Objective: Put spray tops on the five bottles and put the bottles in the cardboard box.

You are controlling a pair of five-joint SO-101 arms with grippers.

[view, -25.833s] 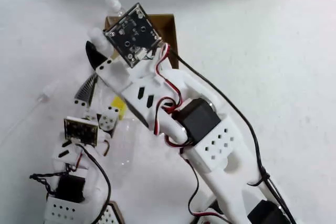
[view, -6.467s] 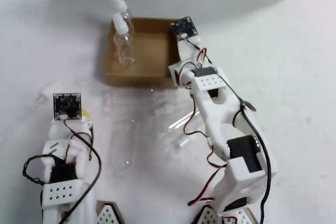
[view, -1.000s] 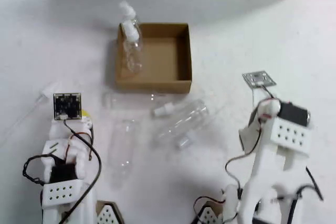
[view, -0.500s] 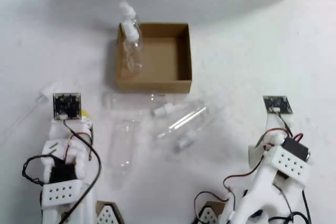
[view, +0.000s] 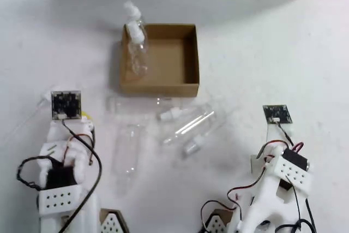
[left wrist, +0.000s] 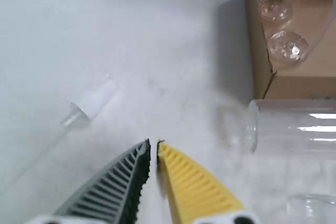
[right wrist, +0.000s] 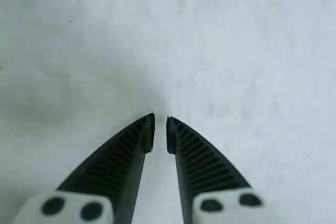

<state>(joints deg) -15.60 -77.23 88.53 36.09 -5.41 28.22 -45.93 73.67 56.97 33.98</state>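
Your left end effector [left wrist: 153,148] is clenched on nothing, near a loose spray top [left wrist: 89,103] on the counter [view: 272,36]. Capped bottles [view: 136,53] lean at the left side of the cardboard box [view: 158,88]. Clear bottles [view: 191,125] lie just near of it. Your right end effector [right wrist: 160,129] is clenched, holding nothing, over the counter.

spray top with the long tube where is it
High view: the spray top lies at the left of the table, just ahead of the left end effector.
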